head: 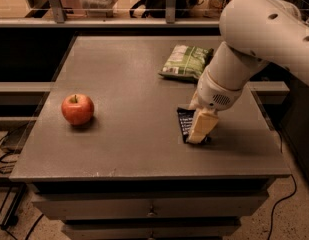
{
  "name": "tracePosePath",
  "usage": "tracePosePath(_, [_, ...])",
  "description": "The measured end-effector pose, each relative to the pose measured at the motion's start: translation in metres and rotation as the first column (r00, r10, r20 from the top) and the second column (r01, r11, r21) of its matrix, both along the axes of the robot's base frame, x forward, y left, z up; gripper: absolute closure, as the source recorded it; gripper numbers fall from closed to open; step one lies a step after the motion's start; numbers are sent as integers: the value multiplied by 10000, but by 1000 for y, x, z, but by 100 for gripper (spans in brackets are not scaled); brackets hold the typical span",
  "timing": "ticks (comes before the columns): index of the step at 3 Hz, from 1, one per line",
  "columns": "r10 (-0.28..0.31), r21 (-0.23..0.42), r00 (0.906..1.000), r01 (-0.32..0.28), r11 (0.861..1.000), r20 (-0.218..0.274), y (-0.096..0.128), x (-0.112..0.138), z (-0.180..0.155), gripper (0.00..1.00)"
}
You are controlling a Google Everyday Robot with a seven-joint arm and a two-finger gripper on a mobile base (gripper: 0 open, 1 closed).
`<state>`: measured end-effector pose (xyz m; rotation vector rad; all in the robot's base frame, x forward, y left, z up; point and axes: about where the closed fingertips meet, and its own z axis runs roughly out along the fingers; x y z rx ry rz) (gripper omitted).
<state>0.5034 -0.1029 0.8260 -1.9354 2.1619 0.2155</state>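
My gripper (200, 131) hangs from the white arm (244, 44) and reaches down to the right part of the grey table (124, 84). Its tip rests on or just over a small dark snack packet (184, 121) lying flat there, and it covers the packet's right half. A green chip bag (186, 61) lies behind the gripper, toward the table's far right. A red apple (77, 109) stands well to the left, apart from the gripper.
The table has drawers in its front (149, 209). Behind it runs a shelf with a metal rail (114, 21). Cables (4, 149) lie on the floor at the left and at the lower right.
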Motion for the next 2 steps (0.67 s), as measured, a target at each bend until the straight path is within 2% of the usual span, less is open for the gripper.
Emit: tracePosePath(2, [16, -17, 10000, -16, 10000, 28, 1, -1, 1, 17])
